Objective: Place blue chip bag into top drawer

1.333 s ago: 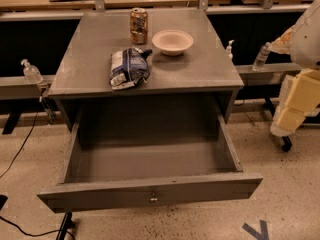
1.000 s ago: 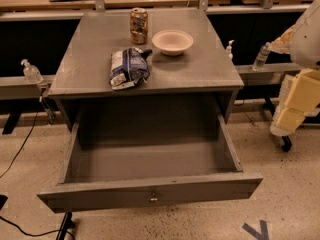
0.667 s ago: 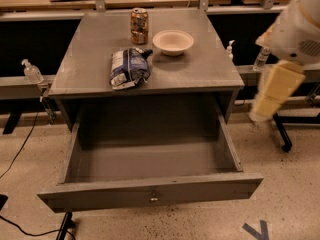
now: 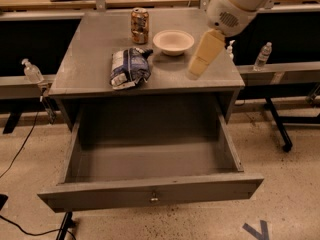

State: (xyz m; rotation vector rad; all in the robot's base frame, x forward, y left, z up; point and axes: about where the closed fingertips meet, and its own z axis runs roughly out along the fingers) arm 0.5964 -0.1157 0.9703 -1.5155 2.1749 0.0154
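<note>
The blue chip bag point(image 4: 129, 67) lies crumpled on the grey cabinet top point(image 4: 90, 44), left of centre near the front edge. The top drawer point(image 4: 100, 200) is pulled wide open below it, and its inside shows only bare grey floor. A small knob point(image 4: 154, 198) sits in the middle of the drawer's front panel. My gripper point(image 4: 196, 70) hangs from the white arm point(image 4: 235, 6) over the right part of the cabinet top. It is to the right of the bag, apart from it, with nothing seen in it.
An orange-brown can point(image 4: 139, 25) and a white bowl point(image 4: 173, 41) stand behind the bag. Clear bottles point(image 4: 262, 57) point(image 4: 32, 72) sit on rails at either side. A wooden bench runs along the back. A cable point(image 4: 22, 149) lies on the floor at left.
The arm has swung in from the right edge of the view to over the right part of the cabinet top. The bag, can, bowl and drawer have not moved.
</note>
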